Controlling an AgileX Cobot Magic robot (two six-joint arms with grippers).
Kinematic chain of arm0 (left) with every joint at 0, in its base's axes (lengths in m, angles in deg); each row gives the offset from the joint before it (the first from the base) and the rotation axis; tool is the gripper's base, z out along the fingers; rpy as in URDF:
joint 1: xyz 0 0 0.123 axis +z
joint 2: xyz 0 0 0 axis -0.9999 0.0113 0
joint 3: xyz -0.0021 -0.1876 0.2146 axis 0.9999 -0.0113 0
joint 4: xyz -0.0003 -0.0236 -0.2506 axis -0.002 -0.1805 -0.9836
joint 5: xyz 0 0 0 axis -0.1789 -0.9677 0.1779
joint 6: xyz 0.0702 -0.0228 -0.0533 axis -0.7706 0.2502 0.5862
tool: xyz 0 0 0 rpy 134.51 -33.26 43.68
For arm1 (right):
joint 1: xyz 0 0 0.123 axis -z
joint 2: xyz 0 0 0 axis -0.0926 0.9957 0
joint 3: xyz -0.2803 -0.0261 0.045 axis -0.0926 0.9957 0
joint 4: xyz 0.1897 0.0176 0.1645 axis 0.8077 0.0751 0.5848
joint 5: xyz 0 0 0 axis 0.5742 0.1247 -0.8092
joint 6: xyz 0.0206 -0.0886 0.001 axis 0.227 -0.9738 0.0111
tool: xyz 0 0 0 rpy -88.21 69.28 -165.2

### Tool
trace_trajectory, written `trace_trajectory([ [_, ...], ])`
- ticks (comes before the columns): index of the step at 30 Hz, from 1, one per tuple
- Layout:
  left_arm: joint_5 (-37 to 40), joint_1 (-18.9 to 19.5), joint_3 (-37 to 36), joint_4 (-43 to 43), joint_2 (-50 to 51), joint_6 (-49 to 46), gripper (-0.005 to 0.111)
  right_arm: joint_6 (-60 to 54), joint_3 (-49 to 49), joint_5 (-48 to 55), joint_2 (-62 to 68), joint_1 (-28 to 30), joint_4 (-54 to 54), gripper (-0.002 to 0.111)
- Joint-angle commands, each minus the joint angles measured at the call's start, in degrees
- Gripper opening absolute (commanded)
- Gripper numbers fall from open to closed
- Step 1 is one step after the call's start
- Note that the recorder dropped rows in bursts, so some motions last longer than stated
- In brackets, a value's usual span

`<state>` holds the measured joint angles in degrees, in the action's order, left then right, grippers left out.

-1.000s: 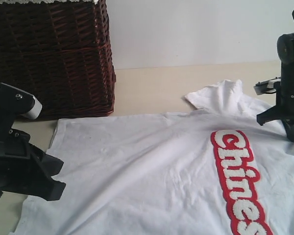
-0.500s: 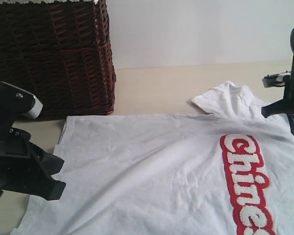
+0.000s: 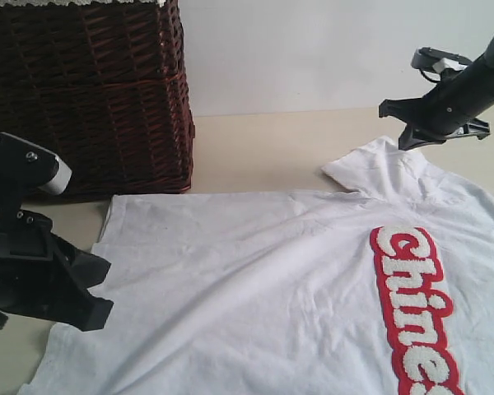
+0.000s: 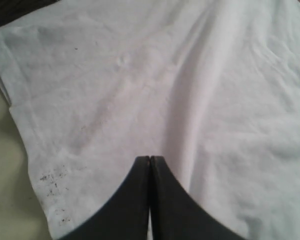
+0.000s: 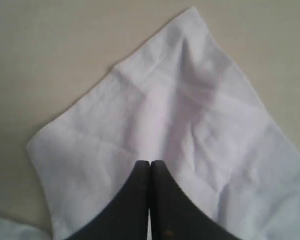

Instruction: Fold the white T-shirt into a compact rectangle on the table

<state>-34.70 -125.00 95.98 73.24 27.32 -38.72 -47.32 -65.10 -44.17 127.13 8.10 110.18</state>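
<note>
Soft white cotton T-shirt [image 3: 272, 280] spread on pale beige table [image 3: 263, 148] | left tool [image 4: 149, 160], right tool [image 5: 150, 164]: jaws together, empty | risk: closed tips drag sleeve [image 5: 165, 115], bunching it.

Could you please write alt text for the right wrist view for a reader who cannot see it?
The right claw, shut and empty, hangs over a rumpled sleeve of the white T-shirt, which lies spread on the pale beige table.
</note>
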Motion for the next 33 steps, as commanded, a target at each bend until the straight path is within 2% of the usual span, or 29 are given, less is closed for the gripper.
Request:
trace_trajectory([
  [1,-2.4,-0.4,-0.3,-0.7,0.3,-0.5,0.000,6.2,-5.8,1.1,5.6,-2.4,-7.9,0.000],
  [4,-2.2,-0.4,-0.3,-0.7,0.3,-0.5,0.000,14.6,-13.2,6.9,10.2,-3.7,-19.5,0.000],
  [6,-2.1,-0.4,-0.3,-0.7,0.3,-0.5,0.000,17.3,-18.5,10.0,13.0,-4.2,-23.0,0.000],
  [10,-2.1,-0.4,-0.3,-0.7,0.3,-0.7,0.000,17.4,-26.3,12.4,16.9,-4.3,-22.6,0.000],
  [18,-2.3,-0.4,-0.3,-0.7,0.3,-0.8,0.000,16.6,-35.4,16.0,20.6,-4.4,-19.7,0.000],
  [23,-7.2,-0.4,-0.3,-0.7,0.9,-1.3,0.000,10.2,-39.0,22.6,19.8,-4.9,-18.0,0.000],
  [28,-2.8,2.1,5.1,-0.7,10.3,-2.3,0.000,5.6,-39.2,27.9,14.8,-4.9,-10.5,0.000],
  [33,2.0,4.3,12.6,-0.7,26.9,-2.9,0.000,4.8,-39.1,30.8,10.2,-5.5,-10.0,0.000],
])
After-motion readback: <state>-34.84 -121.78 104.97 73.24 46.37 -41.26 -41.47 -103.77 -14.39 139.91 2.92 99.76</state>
